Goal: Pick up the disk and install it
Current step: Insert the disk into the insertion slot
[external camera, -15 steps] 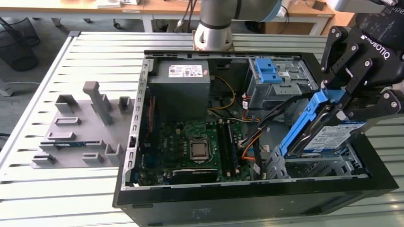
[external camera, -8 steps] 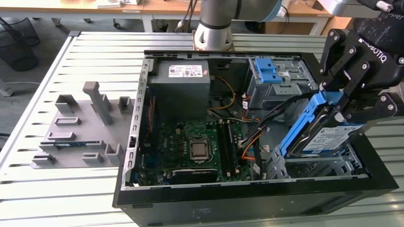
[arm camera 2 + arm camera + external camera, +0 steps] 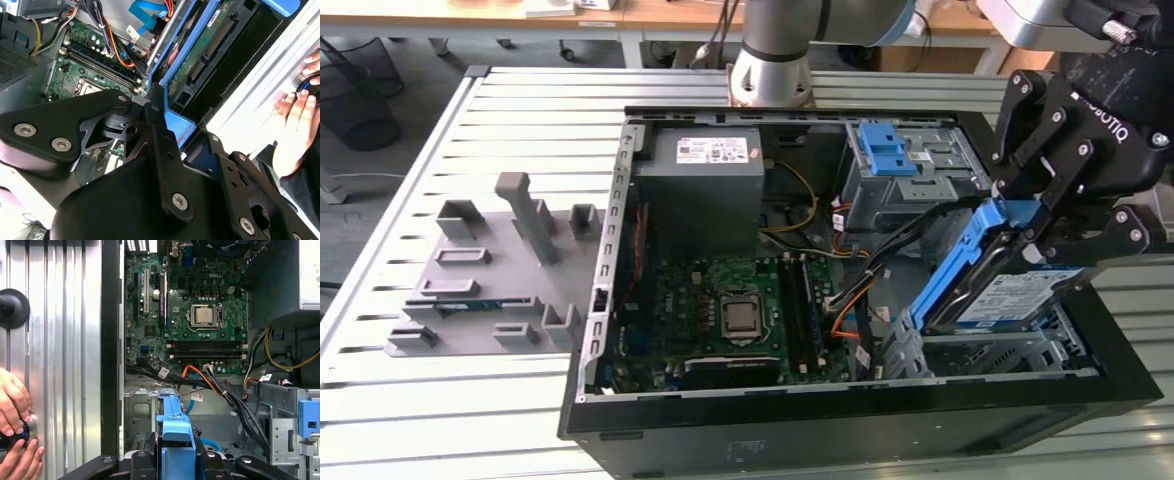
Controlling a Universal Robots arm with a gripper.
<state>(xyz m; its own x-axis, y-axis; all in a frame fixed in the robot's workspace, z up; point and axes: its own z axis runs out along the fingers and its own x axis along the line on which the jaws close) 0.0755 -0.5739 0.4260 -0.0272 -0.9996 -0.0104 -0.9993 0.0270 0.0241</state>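
One disk (image 3: 1011, 295), a metal hard drive in a blue plastic carrier (image 3: 175, 426), sits at the lower right of the exterior view. It is tilted steeply on edge above the metal drive cage (image 3: 987, 355) in the corner of the open computer case (image 3: 854, 425), and it is not seated. The gripper (image 3: 1067, 235) has its fingers clamped across the carrier's sides.

Handling, as judged: the drive is rigid and dense for its size. Its green circuit board (image 3: 200, 55), exposed in the second wrist view, should not be knocked. The carrier plastic is smooth and may flex, so a hold across both side rails near mid-length looks soundest.

Surroundings: a bundle of black and orange cables (image 3: 854, 290) runs just beside the cage toward frame centre and could snag the lower edge. The motherboard (image 3: 707, 300) lies centre, with the grey power supply (image 3: 707, 190) above it. Blue latch tabs (image 3: 887, 150) stand upper right of centre. A grey fixture (image 3: 494, 270) rests on the slatted table (image 3: 520, 110) at left, well apart. A person's hands (image 3: 15, 410) rest on the table outside the case wall.
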